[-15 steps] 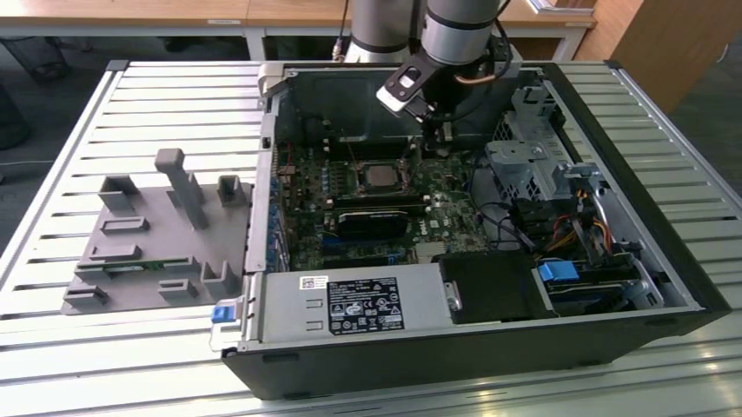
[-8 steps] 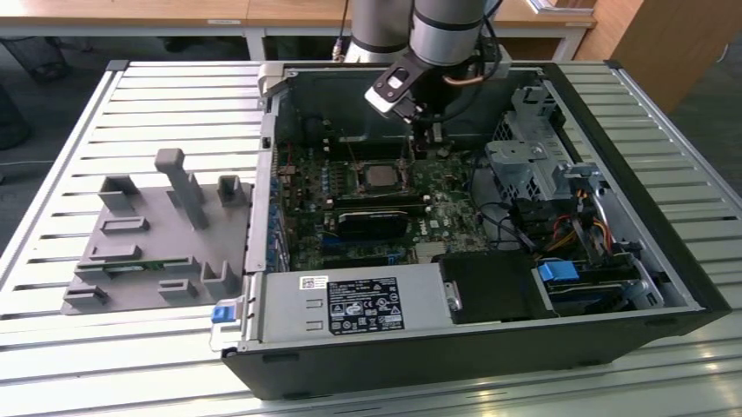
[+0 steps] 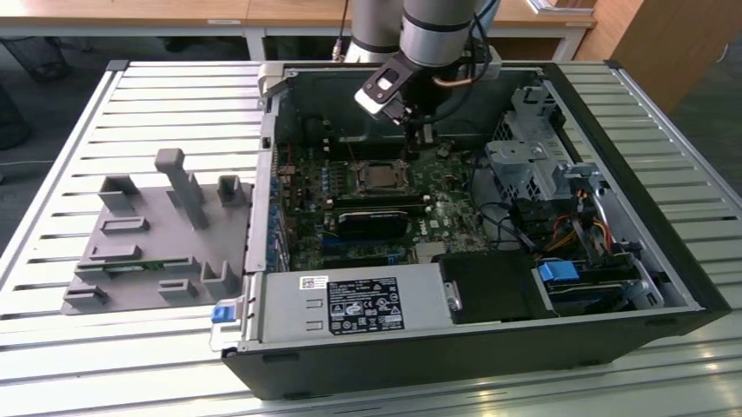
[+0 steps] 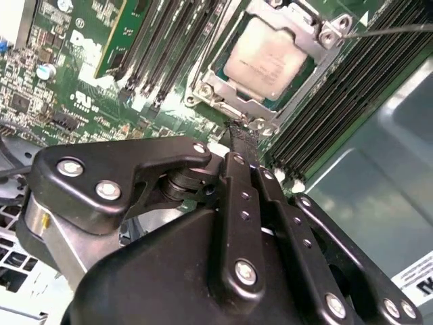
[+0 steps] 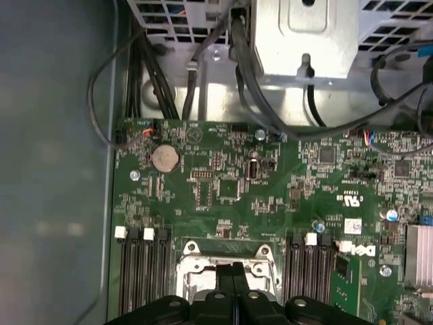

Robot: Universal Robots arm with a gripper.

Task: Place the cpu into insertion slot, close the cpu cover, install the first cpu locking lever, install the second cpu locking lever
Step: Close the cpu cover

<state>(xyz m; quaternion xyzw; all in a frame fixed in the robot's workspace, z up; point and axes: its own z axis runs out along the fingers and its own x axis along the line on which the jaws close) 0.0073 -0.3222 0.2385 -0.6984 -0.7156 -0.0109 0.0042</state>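
cpu (image 4: 269, 57) sits in the insertion slot (image 3: 376, 177), cpu cover (image 4: 226, 93) flat around it; gripper (image 4: 242, 134) just beside the cover's edge, fingertips pressed together, nothing visible between them; green motherboard (image 5: 223, 193) lies inside an open computer case (image 3: 655, 261); case on a slatted metal table (image 3: 151, 104); grey moulded fixture (image 3: 162, 234) on the exterior view's left; wooden desks (image 3: 174, 10) behind
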